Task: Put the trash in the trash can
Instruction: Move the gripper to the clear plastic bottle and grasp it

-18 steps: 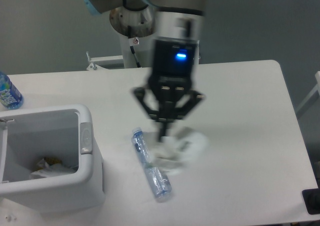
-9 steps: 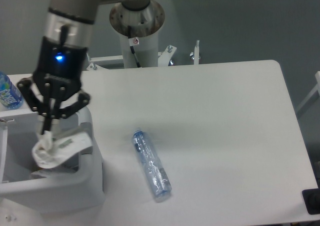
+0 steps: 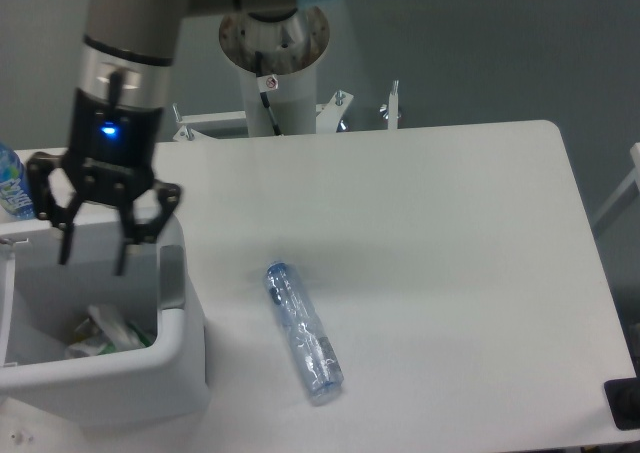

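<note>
The hand (image 3: 92, 261) hangs over the open top of the trash can (image 3: 175, 358), at the 9 o'clock side of the view. Its 2 fingers (image 3: 122, 257) are spread apart with nothing between them, so it is released. A blue light glows on the body just above the fingers.

The trash can is a boxy white bin with a thick rim, standing on the white surface (image 3: 430, 253) at about 8 o'clock. An oval panel sits on its right-hand wall. Inside it, below the fingers, lies the crumpled white wrapper (image 3: 112, 331) with green marks, resting on the bottom of the bin, apart from the fingertips.

The crushed clear bottle (image 3: 302, 331) with a bluish tint lies flat on the surface at about 6 o'clock, just to the right of the trash can but not touching it. Its long axis runs from 11 o'clock to 5 o'clock.

An intact bottle with a blue label (image 3: 12, 185) shows partly at the left edge, at about 9 o'clock, behind the trash can.

The arm's round base column (image 3: 273, 68) stands at 12 o'clock, just beyond the far edge of the surface.
</note>
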{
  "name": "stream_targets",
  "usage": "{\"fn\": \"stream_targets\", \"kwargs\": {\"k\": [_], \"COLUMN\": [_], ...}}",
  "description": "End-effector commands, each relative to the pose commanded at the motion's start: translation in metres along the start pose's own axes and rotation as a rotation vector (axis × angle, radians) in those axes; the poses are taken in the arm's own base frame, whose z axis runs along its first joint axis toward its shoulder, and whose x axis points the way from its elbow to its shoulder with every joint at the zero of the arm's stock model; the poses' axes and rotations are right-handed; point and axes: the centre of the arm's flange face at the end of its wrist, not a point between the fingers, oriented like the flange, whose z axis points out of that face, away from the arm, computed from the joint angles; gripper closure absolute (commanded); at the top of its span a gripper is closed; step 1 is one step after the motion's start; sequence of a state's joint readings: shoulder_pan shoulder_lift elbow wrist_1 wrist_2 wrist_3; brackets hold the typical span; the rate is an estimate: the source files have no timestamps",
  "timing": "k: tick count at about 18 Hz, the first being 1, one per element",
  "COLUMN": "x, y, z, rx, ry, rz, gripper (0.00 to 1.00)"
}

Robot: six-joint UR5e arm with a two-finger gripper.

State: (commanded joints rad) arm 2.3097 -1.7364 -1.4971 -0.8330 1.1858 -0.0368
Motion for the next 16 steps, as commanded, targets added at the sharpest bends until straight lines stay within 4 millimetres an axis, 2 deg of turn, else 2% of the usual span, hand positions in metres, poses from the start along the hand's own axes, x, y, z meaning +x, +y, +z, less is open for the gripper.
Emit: {"fn": "stream_targets", "kwargs": {"k": [1,3,5,6,7,12,16], "x": [-0.024,-0.061,-0.096,-0.109,-0.119,-0.165,-0.175], "y": [-0.004,-0.003,0.014,0.023,0.029,0.061,0.082], "z": [0.002,0.028,0.071,0.084,0.096,0.182,0.228], "rx": [0.0,-0.035,-0.115,-0.144,-0.165,-0.305,-0.375], "ry": [-0.02,-0.045,-0.073,-0.104,-0.135,-0.205,-0.232], "rz": [-0.031,-0.08,-0.129,-0.136,-0.139,-0.175,-0.167], "gripper": [0.0,0.0,0.0,0.0,0.0,0.0,0.0]}}
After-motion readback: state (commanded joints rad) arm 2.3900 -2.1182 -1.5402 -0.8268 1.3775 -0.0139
